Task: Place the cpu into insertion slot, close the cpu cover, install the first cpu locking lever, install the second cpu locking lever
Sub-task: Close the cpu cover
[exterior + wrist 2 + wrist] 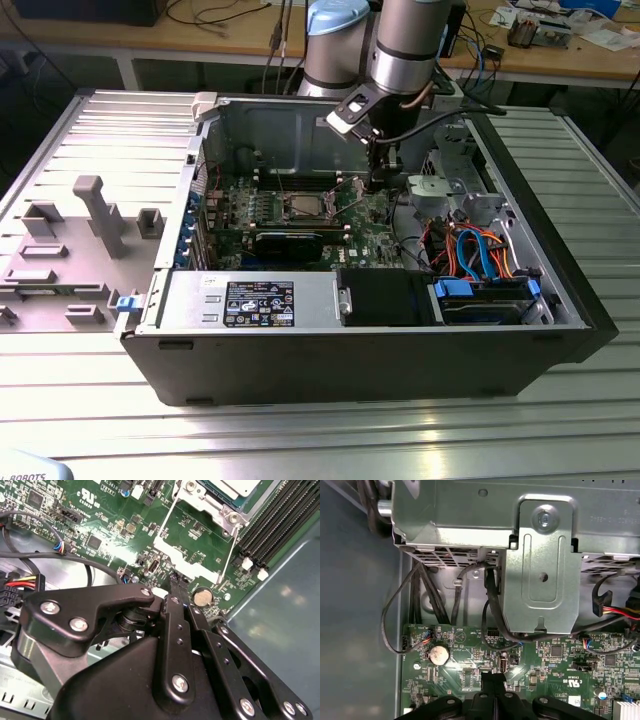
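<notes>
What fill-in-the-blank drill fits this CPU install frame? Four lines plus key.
1. The ___ lies in the insertion slot.
2. The gripper, fingers shut, is over the green ___.
3. The silver coin cell near the gripper is ___ in shape.
4. The open computer case rests on a ribbed metal ___.
Missing words: cpu; motherboard; round; table.
</notes>
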`<state>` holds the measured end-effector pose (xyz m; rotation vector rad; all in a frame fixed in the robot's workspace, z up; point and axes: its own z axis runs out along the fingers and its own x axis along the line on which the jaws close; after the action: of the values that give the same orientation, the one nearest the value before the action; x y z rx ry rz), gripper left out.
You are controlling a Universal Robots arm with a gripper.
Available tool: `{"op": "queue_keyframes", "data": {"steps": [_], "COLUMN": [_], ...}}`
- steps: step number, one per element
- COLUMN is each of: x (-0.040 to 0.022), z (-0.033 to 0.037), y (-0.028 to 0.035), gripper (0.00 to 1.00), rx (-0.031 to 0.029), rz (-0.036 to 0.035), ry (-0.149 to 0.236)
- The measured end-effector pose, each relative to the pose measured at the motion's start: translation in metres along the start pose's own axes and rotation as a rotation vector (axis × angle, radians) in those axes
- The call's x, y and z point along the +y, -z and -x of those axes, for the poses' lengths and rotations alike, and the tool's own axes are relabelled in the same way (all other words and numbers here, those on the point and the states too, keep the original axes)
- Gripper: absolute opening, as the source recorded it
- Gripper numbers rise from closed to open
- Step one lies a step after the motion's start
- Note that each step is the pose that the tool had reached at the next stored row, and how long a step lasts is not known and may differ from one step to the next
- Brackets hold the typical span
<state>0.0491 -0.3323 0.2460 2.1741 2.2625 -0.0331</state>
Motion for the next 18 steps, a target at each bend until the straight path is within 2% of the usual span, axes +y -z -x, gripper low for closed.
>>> {"op": "queue_keyframes", "data": {"steps": [6, 18], "x": [-0.0040, -0.0074], "z": [-0.0001, -0.0002], "y": [-0.0004, -0.0004], "gripper": [0.11, 0.11], "rx": [0.0000, 0.0000], "rz": [0.0000, 0.0000], "ry": [0.000, 0.000]}}
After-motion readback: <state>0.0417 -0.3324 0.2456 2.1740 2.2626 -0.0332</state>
